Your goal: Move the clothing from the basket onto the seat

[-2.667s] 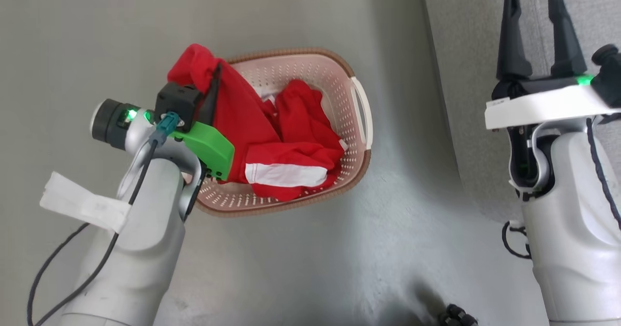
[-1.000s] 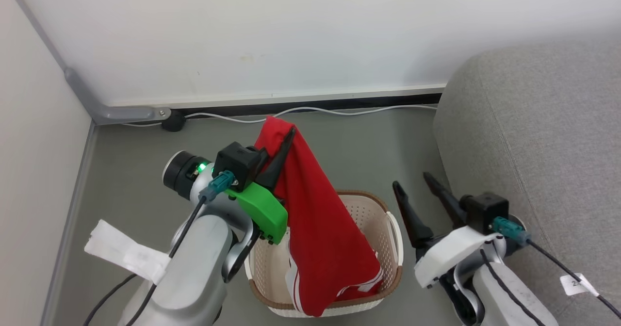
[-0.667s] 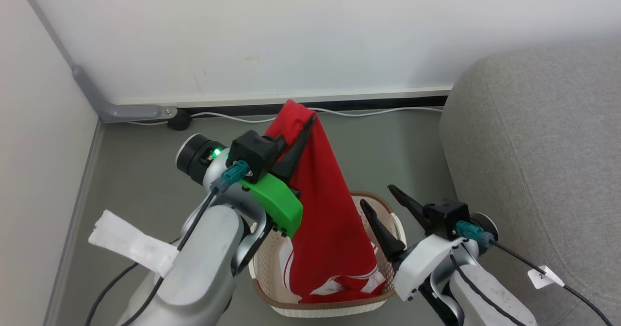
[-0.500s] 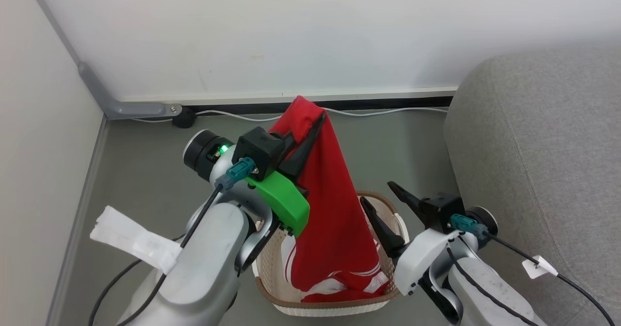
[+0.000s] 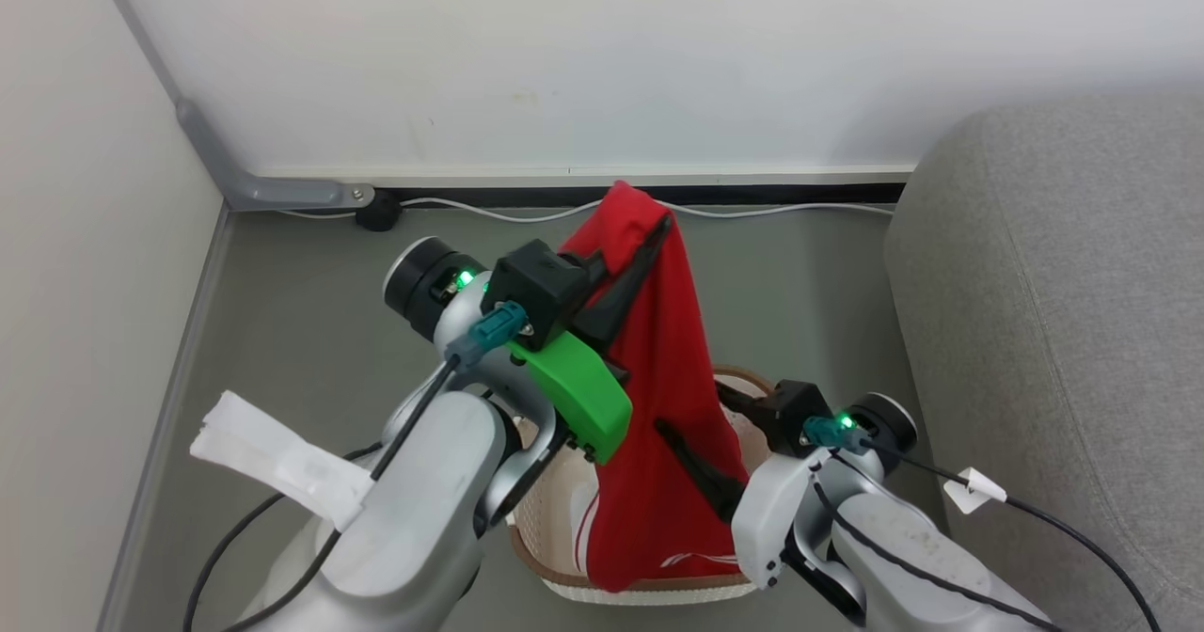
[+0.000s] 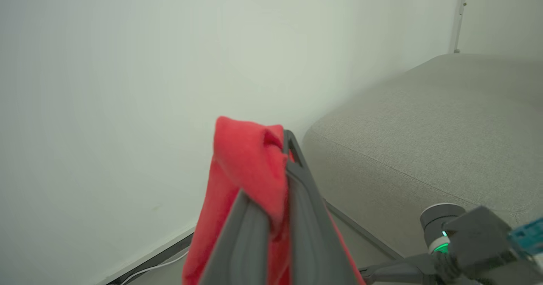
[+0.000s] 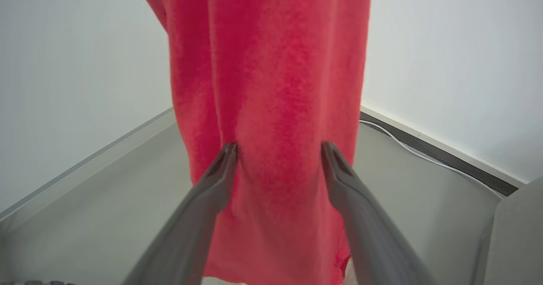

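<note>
Left hand (image 5: 664,226) pinched shut on garment (image 5: 663,397) top, cloth hanging over basket (image 5: 649,596) on floor. Right hand (image 7: 278,146) wide, tips at cloth mid-length. Lift-out step. Next, I judge: close right, swing to seat (image 5: 1053,284).

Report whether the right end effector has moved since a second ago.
Yes. The right end effector swung left from beside the basket to over it, open against the hanging clothing.
</note>
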Tool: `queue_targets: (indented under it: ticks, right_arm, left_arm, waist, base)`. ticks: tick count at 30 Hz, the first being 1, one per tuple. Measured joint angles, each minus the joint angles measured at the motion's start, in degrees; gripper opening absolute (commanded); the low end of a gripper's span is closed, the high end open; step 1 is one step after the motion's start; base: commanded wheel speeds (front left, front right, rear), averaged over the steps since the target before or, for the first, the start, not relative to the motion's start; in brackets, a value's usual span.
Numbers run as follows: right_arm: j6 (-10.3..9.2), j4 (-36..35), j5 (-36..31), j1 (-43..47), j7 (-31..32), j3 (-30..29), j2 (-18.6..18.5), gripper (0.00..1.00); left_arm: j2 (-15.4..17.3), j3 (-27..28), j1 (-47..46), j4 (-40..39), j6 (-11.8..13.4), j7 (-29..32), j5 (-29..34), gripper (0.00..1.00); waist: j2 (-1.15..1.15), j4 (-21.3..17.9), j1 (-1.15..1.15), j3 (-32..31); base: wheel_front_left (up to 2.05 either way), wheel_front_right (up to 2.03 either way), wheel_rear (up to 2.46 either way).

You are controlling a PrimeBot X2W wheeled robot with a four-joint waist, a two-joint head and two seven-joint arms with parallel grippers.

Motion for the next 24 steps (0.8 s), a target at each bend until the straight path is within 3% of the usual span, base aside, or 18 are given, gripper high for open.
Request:
queue_targets:
  ticks: [7,8,9,10,11,22,23,24]
  right_arm:
    - [0.00,3.74,1.18,-3.03,0.01,2.00,-0.40,1.00]
    - [0.00,3.96,1.19,-3.43,0.00,2.45,-0.34,0.81]
    - [0.00,4.12,1.25,-3.80,-0.01,2.79,-0.33,0.49]
    - [0.00,4.35,1.42,-4.22,-0.02,3.18,-0.32,0.31]
    - [0.00,4.44,1.69,-4.63,-0.03,3.53,-0.32,0.00]
    - [0.00,5.05,6.95,-6.08,-0.87,4.26,-0.29,0.00]
    - [0.00,5.05,7.35,-6.07,-0.98,3.98,-0.32,0.00]
    - [0.00,5.02,7.77,-6.07,-1.18,3.64,-0.42,0.00]
  left_arm:
    - [0.05,-1.19,-0.93,-2.81,0.54,0.69,-0.53,0.00]
    - [0.05,-1.22,-0.93,-3.03,0.57,1.10,-0.53,0.00]
    - [0.05,-1.26,-0.93,-3.19,0.86,1.13,-0.53,0.00]
    - [0.05,-1.27,-0.93,-3.34,1.01,1.14,-0.53,0.00]
    - [0.05,-1.26,-0.93,-3.45,1.11,1.15,-0.53,0.00]
    - [2.04,2.80,0.72,-3.16,4.58,1.45,-0.59,0.00]
    - [2.12,3.08,1.15,-3.02,4.97,1.01,-0.69,0.10]
    - [2.26,3.34,1.58,-2.86,5.00,0.99,-0.89,0.31]
  waist:
    - [0.00,0.88,0.00,0.49]
    - [0.00,0.94,0.00,0.55]
    - [0.00,1.00,0.00,0.60]
    - [0.00,1.04,0.00,0.67]
    - [0.00,1.06,0.00,0.74]
    - [0.00,-1.04,0.00,1.74]
    - [0.00,-1.38,0.00,1.84]
    - [0.00,-1.74,0.00,1.93]
  base:
    - [0.00,0.00,0.00]
    - [0.00,0.00,0.00]
    - [0.00,0.00,0.00]
    - [0.00,0.00,0.00]
    - [0.00,0.00,0.00]
    - [0.00,0.00,0.00]
    - [0.00,0.00,0.00]
    - [0.00,0.00,0.00]
